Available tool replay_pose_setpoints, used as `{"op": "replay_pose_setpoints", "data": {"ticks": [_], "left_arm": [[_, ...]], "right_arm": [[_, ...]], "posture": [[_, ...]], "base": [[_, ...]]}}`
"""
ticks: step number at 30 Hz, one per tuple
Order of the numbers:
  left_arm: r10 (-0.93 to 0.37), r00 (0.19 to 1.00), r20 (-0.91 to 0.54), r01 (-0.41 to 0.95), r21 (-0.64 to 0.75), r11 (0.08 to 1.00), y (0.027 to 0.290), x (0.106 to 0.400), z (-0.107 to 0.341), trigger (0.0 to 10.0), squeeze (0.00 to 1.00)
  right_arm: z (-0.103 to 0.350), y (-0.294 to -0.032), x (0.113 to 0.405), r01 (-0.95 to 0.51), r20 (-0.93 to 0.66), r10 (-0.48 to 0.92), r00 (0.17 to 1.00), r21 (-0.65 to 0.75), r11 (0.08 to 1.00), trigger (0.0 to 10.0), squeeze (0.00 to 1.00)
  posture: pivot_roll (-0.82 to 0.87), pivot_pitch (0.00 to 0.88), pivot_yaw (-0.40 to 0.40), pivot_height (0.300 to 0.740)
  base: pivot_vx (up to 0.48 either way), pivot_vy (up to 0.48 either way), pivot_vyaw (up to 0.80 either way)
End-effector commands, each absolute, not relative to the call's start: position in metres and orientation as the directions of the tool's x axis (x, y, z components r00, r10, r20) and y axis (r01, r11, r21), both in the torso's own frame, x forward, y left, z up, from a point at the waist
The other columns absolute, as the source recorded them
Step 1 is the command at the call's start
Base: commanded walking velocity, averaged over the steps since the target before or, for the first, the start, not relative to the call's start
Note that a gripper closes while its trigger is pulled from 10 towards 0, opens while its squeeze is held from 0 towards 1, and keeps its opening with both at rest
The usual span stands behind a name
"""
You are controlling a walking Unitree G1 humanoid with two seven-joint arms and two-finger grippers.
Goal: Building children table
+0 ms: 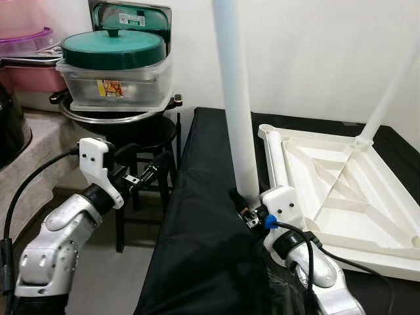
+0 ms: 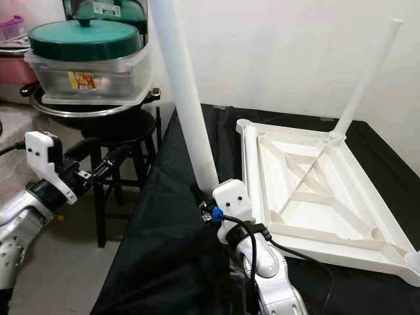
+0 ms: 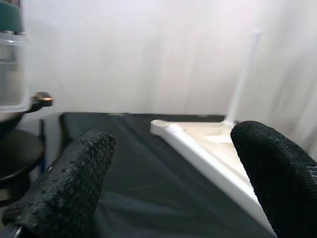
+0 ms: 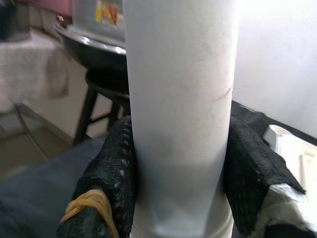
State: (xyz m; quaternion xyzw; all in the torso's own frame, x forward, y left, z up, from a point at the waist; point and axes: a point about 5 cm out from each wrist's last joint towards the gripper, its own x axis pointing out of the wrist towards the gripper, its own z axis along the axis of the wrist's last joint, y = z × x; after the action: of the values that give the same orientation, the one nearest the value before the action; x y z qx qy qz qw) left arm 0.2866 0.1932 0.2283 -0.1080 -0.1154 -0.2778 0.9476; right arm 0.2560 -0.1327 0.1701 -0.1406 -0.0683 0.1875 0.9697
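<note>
Right tool [image 1: 248, 209] clenched round base of white table leg [image 1: 236, 98], held upright, top cut off. Upturned white tabletop [image 1: 341, 197] just beside on black-draped desk [image 1: 203, 249], one leg [image 2: 364, 79] fitted at far corner. Left tool [image 1: 154, 169] released, beside desk near stool [image 1: 141, 141]
</note>
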Motion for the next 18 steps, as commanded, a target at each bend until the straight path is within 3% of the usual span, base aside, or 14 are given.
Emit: {"op": "replay_pose_setpoints", "data": {"ticks": [1,9,18], "left_arm": [[-0.529,0.794,0.300,0.586,-0.142,0.798,0.195,0.283,0.236,10.0,0.00],[-0.582,0.725,0.369,0.674,-0.210,0.708,0.196,0.271,0.245,10.0,0.00],[-0.656,0.635,0.409,0.764,-0.208,0.611,0.180,0.269,0.256,10.0,0.00]], "right_arm": [[0.173,-0.140,0.259,-0.326,0.091,0.370,0.925,-0.316,0.891,10.0,0.00],[0.172,-0.153,0.266,-0.331,0.074,0.379,0.922,-0.355,0.874,10.0,0.00],[0.158,-0.132,0.265,-0.473,-0.003,0.510,0.860,-0.379,0.795,10.0,0.00]], "posture": [[0.03,0.000,-0.074,0.740],[0.05,0.000,-0.083,0.740],[0.04,0.000,-0.081,0.740]], "base": [[0.000,0.000,0.00],[0.000,0.000,0.00],[0.000,0.000,0.00]]}}
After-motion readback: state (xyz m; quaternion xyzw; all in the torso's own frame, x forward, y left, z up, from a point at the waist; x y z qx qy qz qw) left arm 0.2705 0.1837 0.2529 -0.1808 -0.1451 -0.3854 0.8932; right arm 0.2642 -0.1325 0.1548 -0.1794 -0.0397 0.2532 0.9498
